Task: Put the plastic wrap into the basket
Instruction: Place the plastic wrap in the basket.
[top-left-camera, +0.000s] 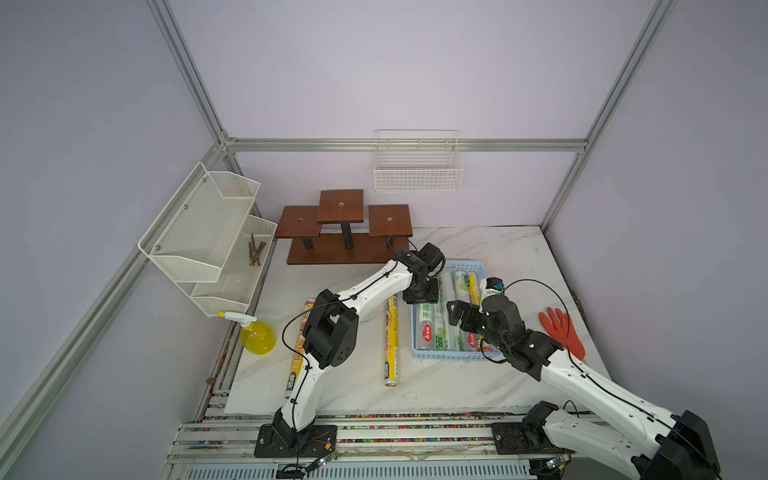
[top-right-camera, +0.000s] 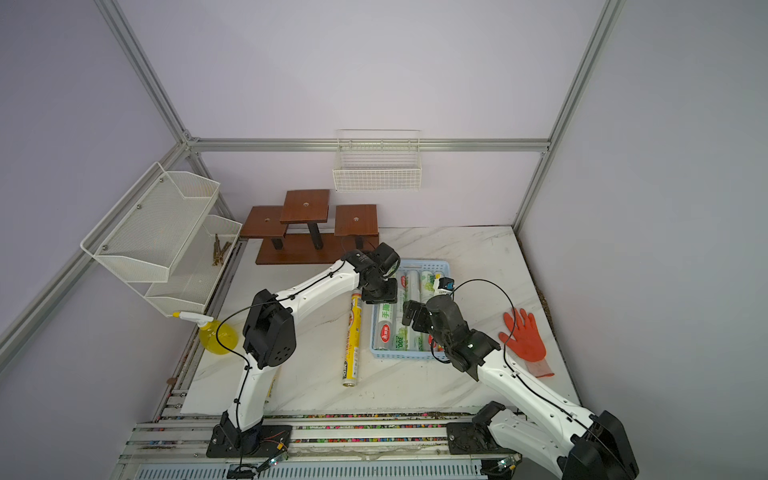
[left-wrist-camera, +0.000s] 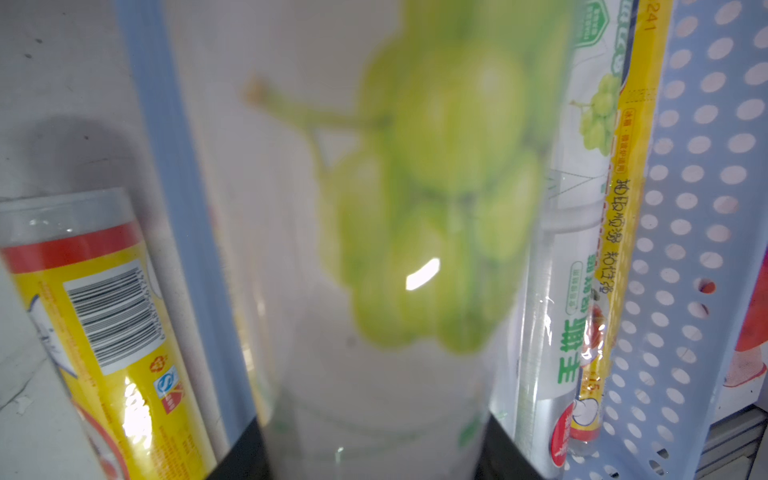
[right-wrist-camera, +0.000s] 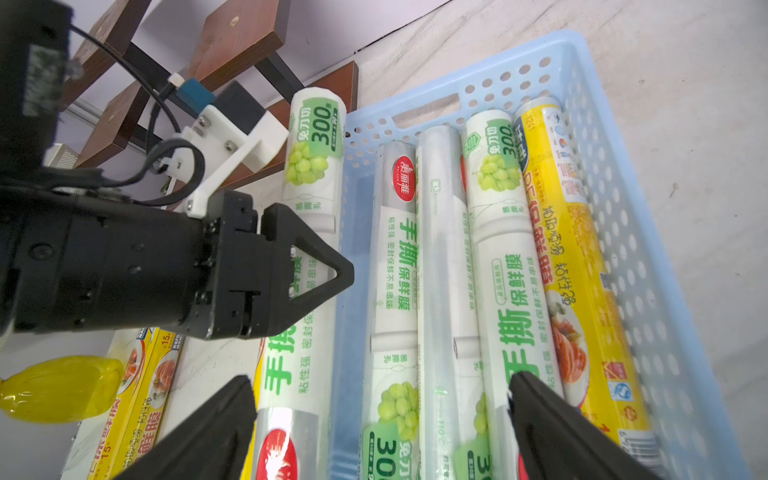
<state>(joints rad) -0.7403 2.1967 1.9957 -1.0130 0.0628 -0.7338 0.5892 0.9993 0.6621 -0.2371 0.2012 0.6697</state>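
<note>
The worktop (top-left-camera: 511, 253) is smooth white stone with grey veins. A little right of its middle, nearer the far edge, stands the basket (right-wrist-camera: 648, 249). It is shallow and rectangular, of light blue plastic, and its walls are full of round holes. Its long sides run from the near edge toward the far edge.

Inside it the plastic wrap (right-wrist-camera: 503, 270) lies lengthwise, four slim rolls side by side in glossy printed sleeves. Two are white and green with green grapes, one of them with a red oval logo. One is silvery and almost plain, and one is yellow with a food picture.

The left gripper (top-left-camera: 420, 293) has its black fingers closed around a fifth roll, the grape roll (right-wrist-camera: 311, 166). This one is white and green too, and it lies along the left wall of the basket. Whether it touches the rim I cannot tell.

The right gripper (top-left-camera: 459, 316) hangs over the near part of the basket. Its fingers (right-wrist-camera: 561, 436) are spread wide and hold nothing.

On the stone just left of the basket lies a yellow roll (top-left-camera: 390, 336), parallel to it. More yellow wrap (top-left-camera: 296, 361) lies further toward the left edge, partly hidden under the left arm.
</note>
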